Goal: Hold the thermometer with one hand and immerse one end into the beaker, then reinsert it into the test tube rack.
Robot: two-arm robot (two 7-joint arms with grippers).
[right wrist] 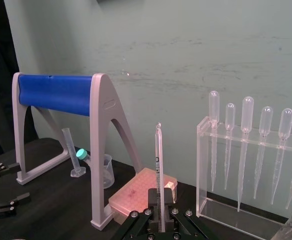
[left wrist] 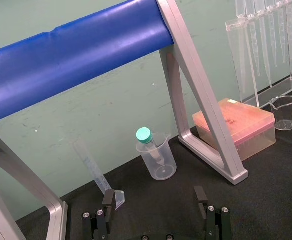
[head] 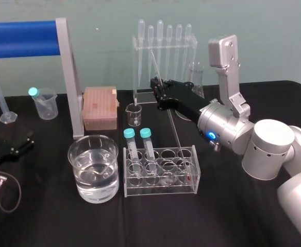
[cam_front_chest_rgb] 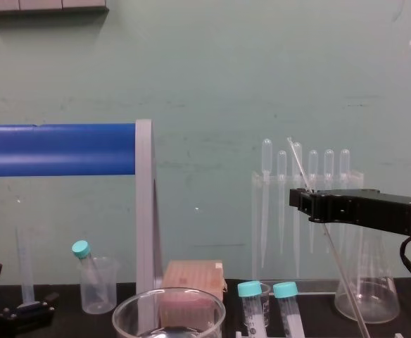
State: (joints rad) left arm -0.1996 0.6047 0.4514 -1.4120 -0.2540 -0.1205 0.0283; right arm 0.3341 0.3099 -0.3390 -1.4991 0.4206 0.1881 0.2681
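Head view: right gripper [head: 157, 86] pinches thermometer [head: 177, 136] near its top, tip in rack's [head: 161, 191] right-end cell; glass rod likely light, stiff, slick, brittle, so hold high and gently; left gripper [head: 21, 144] spread, parked at left edge.

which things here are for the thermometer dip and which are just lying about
In the job: thermometer, gripped by the right end effector; beaker of water; test tube rack.

Lying about: pipette stand, tip box, small glass beaker, plastic beaker, conical flask, measuring cylinder, blue roller frame; left end effector parked.
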